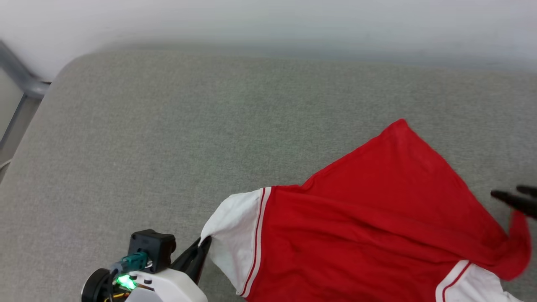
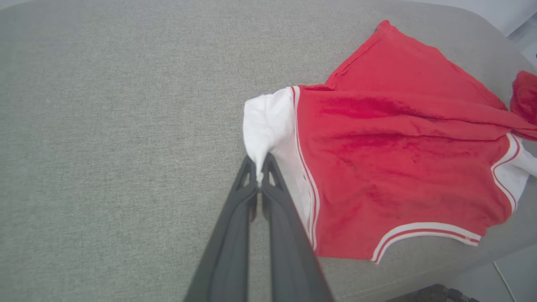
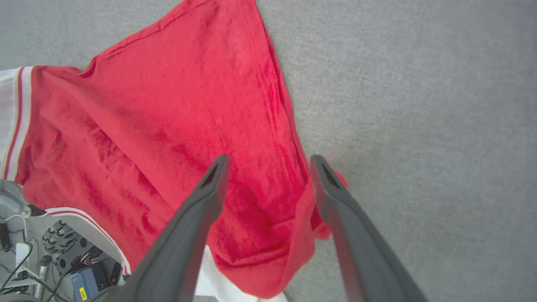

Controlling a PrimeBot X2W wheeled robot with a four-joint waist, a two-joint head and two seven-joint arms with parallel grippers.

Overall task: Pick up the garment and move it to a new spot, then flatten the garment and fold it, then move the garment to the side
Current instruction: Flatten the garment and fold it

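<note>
Though apart, right fingers (image 3: 203, 205) over garment (image 3: 168, 117)

A grey woven cushion (image 1: 168, 134) is carrying a red shirt (image 1: 377, 218) with white, stripe-trimmed sleeves. The shirt is lying rumpled and creased on the cushion's near right part, one red corner pointing toward the far side, its striped neckline sitting close to the near edge.
</note>
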